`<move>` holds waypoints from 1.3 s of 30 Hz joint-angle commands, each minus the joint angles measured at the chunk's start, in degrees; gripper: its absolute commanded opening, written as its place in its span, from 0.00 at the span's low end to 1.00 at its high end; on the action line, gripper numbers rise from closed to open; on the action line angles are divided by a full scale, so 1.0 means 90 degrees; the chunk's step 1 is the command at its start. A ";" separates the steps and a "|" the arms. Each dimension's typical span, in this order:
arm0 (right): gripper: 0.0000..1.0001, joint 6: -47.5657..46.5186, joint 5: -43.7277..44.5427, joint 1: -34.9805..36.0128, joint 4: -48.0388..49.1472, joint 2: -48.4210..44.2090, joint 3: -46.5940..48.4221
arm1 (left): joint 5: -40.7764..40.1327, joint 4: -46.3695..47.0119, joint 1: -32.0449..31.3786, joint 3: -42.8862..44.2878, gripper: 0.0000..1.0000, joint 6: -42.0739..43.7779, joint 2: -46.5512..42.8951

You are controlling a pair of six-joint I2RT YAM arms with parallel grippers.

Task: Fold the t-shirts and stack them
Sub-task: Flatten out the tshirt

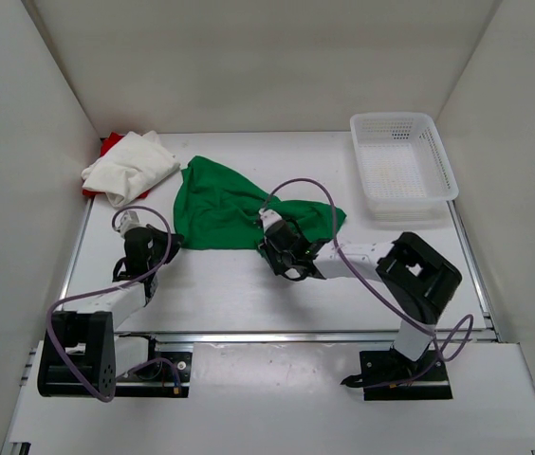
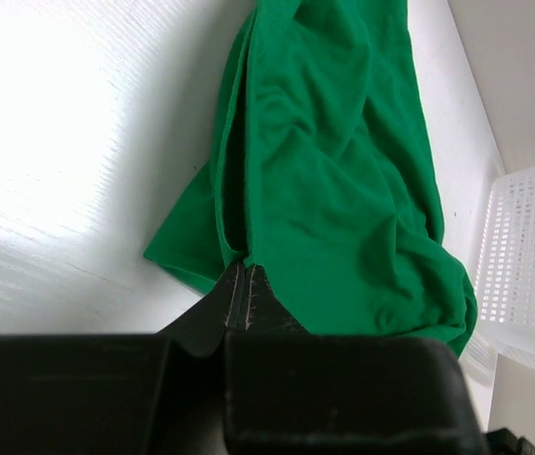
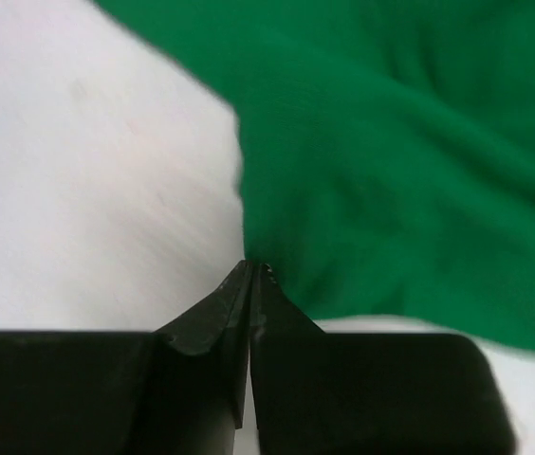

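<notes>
The green t-shirt (image 1: pixel 230 202) lies crumpled in the middle of the table. My left gripper (image 1: pixel 165 239) is at its near left corner; in the left wrist view the jaws (image 2: pixel 246 268) are shut, pinching the green t-shirt's (image 2: pixel 334 171) edge at their tips. My right gripper (image 1: pixel 270 237) is at its near right edge; in the right wrist view the jaws (image 3: pixel 253 267) are shut on the edge of the green cloth (image 3: pixel 391 161). The off-white t-shirt (image 1: pixel 133 166) lies bunched at the back left on top of the red t-shirt (image 1: pixel 108 145), which shows only as a sliver.
A white plastic mesh basket (image 1: pixel 402 166) stands at the back right, also at the right edge of the left wrist view (image 2: pixel 528 265). White walls close in the table on the left, back and right.
</notes>
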 commanded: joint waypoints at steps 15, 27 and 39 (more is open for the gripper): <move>0.42 0.1399 -0.0845 -0.1447 -0.1323 -0.4423 -0.2944 | -0.0058 -0.0138 -0.0551 -0.0511 0.00 0.0217 -0.0825; 0.42 0.2133 -0.0018 -0.0892 -0.0365 -0.2852 -0.2544 | -0.0058 -0.0060 -0.0854 -0.0687 0.00 0.0383 -0.0982; 0.24 0.2445 0.0656 -0.0618 -0.0785 -0.2304 -0.2612 | -0.0020 0.0038 -0.0728 -0.0755 0.00 0.0354 -0.0982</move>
